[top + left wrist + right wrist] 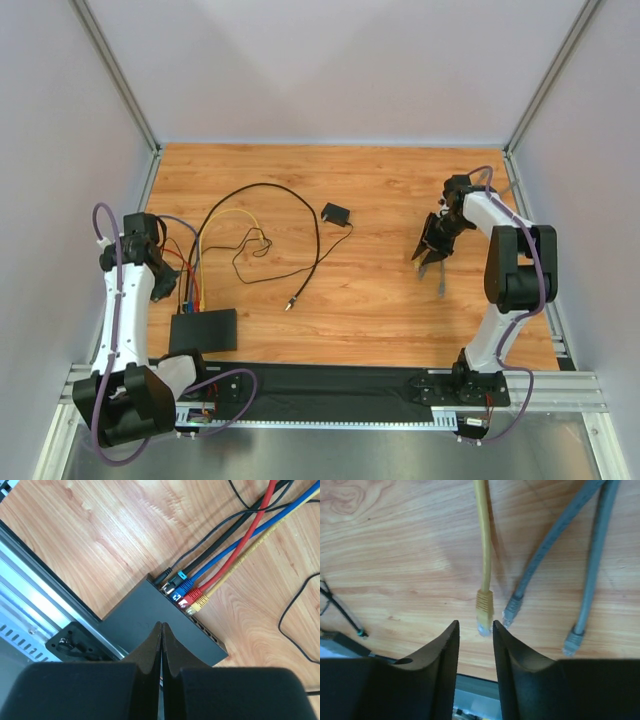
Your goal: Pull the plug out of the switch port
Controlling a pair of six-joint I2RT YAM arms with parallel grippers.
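Observation:
The switch port [203, 330] is a flat black box at the table's front left, also seen in the left wrist view [145, 612]. Blue [182, 587], red [193, 595] and yellow [200, 601] plugs sit side by side in its sockets, beside two black ones. My left gripper [161, 626] is shut and empty, hovering well above the table near the box. My right gripper [475, 625] is at the far right [432, 252] with its jaws apart. A loose yellow plug [484, 611] lies on the wood just past its tips, untouched.
Two loose grey plugs [512, 609] [572, 641] lie right of the yellow one. A small black adapter [336, 214] with a thin cord sits mid-table. Cables loop over the left half [240, 225]. A black mat [330, 385] and metal rail run along the front edge.

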